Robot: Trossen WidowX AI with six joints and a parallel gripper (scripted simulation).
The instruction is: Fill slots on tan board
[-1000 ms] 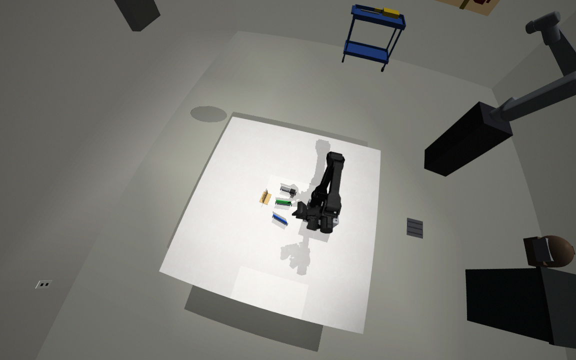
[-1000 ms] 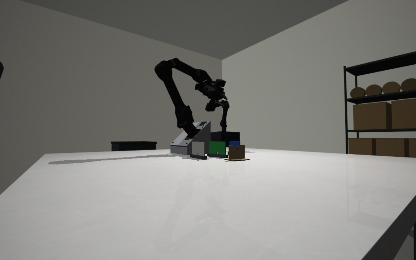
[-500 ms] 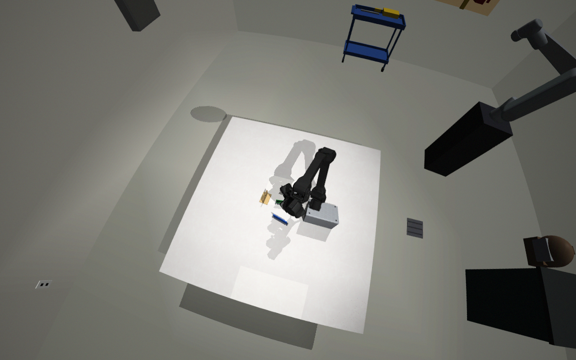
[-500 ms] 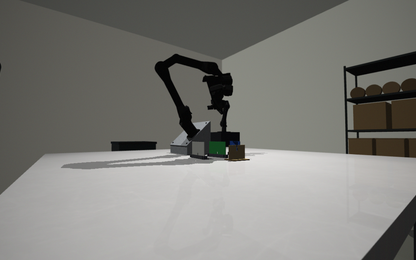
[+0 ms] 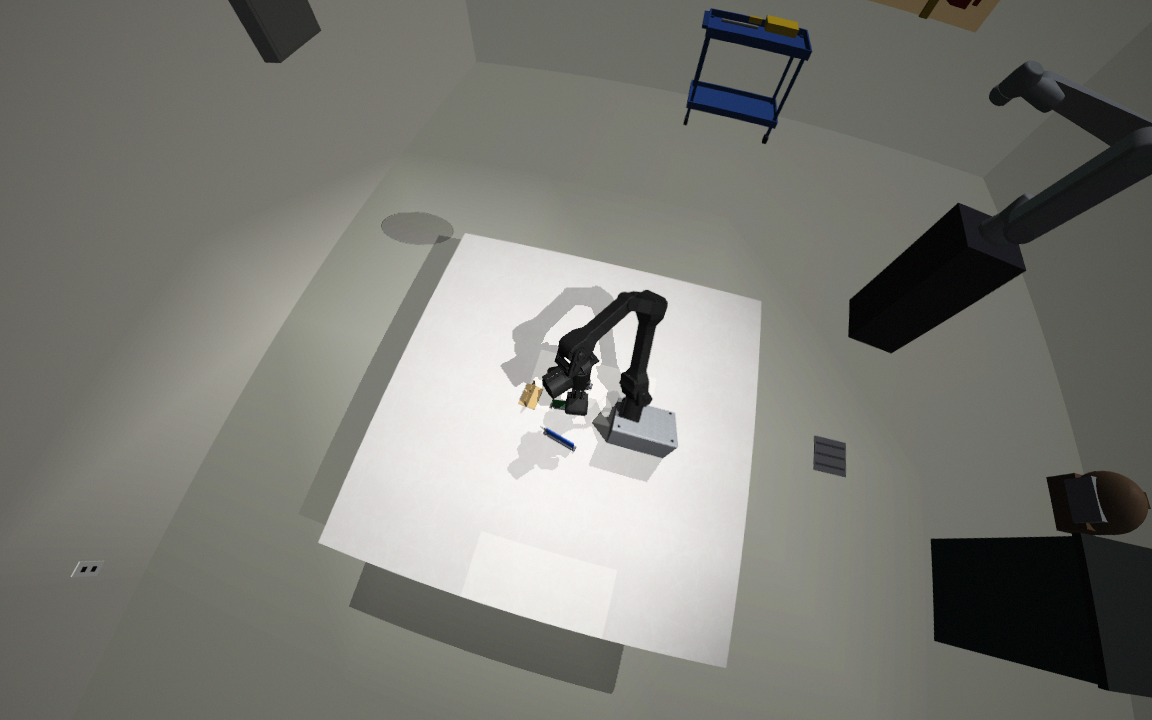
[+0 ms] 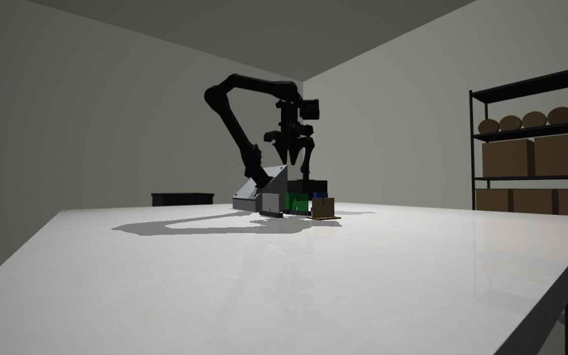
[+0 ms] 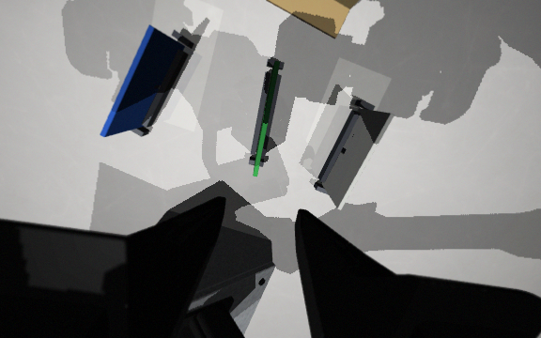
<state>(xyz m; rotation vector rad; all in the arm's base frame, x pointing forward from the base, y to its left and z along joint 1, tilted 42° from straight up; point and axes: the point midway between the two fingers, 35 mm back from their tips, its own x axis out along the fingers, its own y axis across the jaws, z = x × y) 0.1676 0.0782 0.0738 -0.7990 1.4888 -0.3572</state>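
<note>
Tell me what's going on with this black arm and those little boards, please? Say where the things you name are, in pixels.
The robot arm's hand (image 6: pixel 289 164) (image 7: pixel 261 211) hangs partly open above the table, holding nothing. Below it, a blue board (image 5: pixel 558 438) (image 6: pixel 320 194) (image 7: pixel 135 84), a green board (image 6: pixel 296 202) (image 7: pixel 265 123) and a gray board (image 6: pixel 270 202) (image 7: pixel 357 157) stand in their holders. Nearby stands the tan board (image 6: pixel 323 208), its slot unfilled. No colored board has been fitted yet.

A blue two-tier cart (image 5: pixel 746 100) stands by the far wall, a yellow box (image 5: pixel 780 25) on its top. A gray arm (image 5: pixel 1090 186) rises from a dark pedestal (image 5: pixel 911 282). Brown cartons (image 6: pixel 505 158) sit on a black shelf rack (image 6: pixel 472 150), below a row of round brown objects (image 6: pixel 534 119).
</note>
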